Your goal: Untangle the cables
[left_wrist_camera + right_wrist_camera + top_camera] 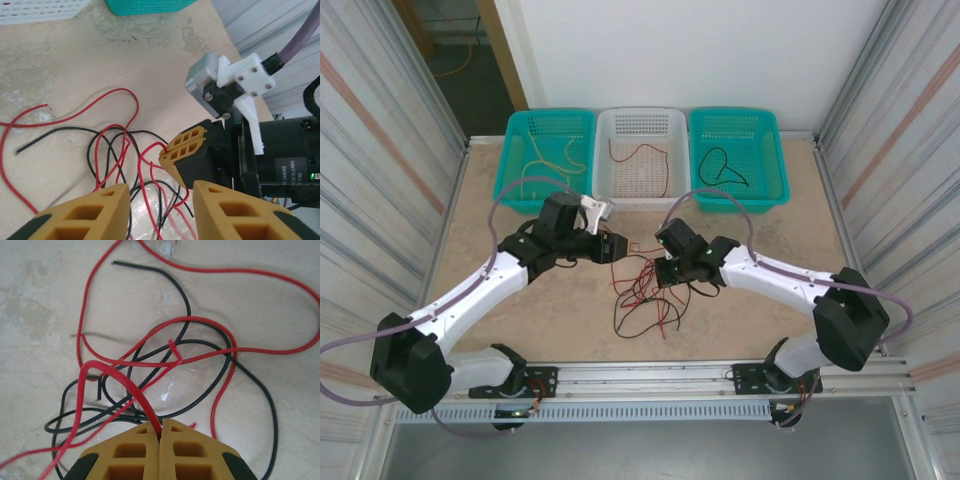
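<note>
Three sorted lots sit along the 12 o'clock edge of the surface (800, 215). Pale yellow cables (548, 160) lie in the teal basket (506, 170) at 11 o'clock. One red cable (638, 155) is in the white basket (642, 111) at 12, and one black cable (720, 165) is in the other teal basket (778, 160) at 1. From that I judge a fair share of the job done.

What is left is the knot (645, 295) of red and black cables in the middle of the surface, just toward 6 o'clock from my two grippers. Several red loops and some black strands cross over and under each other there; I cannot count them exactly.

My right gripper (160, 427) has its fingers pressed together on a red strand (125, 385), which arches out of the heap toward 10 o'clock in the right wrist view. My left gripper (160, 191) is partly open, holds nothing, and hovers over the same heap just beside the right one.

I'd say the remaining strands need drawing out one by one, and this red one looks like the first to go.
</note>
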### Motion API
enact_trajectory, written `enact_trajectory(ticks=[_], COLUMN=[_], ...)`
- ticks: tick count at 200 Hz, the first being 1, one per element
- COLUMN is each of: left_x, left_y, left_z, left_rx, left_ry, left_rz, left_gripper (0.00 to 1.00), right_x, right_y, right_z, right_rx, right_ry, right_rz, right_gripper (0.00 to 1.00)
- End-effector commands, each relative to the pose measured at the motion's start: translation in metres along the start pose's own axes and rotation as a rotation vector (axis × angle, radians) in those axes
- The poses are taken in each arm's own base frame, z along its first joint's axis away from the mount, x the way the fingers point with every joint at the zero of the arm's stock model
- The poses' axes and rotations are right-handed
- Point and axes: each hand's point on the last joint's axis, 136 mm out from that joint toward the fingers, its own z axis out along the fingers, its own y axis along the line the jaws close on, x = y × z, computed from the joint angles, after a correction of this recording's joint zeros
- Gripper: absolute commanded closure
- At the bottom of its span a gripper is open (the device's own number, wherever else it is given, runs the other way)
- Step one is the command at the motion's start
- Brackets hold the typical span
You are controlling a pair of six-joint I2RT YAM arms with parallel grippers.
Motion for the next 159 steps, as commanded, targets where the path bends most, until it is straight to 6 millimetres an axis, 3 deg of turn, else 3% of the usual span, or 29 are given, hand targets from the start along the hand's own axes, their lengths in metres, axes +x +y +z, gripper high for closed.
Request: enact_trajectory(ticks=[1, 32, 66, 91, 159], left_x=[-0.003, -0.003, -0.001, -0.003, -0.003], left_y=[-0.022, -0.049, -0.057, -0.067, -0.073], left_z=[0.005, 0.015, 0.027, 0.022, 0.016], left_rx=[0.087, 0.169, 0.192, 0.228, 0.25], left_ry=[-0.002, 0.02, 0.035, 0.009, 0.008], left_rz=[0.057, 0.116, 0.12, 0.141, 0.166], left_gripper=[0.59, 0.54, 0.44, 0.38, 0.37], right_x=[-0.026, -0.043, -0.063, -0.076, -0.119], right_y=[0.012, 0.023, 0.029, 0.029, 0.03], right_z=[-0.046, -0.093, -0.139, -0.16, -0.227], right_rx=[-0.037, -0.104, -0.151, -0.17, -0.233], right_ry=[-0.128, -0.243, -0.384, -0.442, -0.643], right_rz=[-0.061, -0.09, -0.087, -0.073, -0.058], right_gripper=[1.0, 1.0, 1.0, 1.0, 1.0])
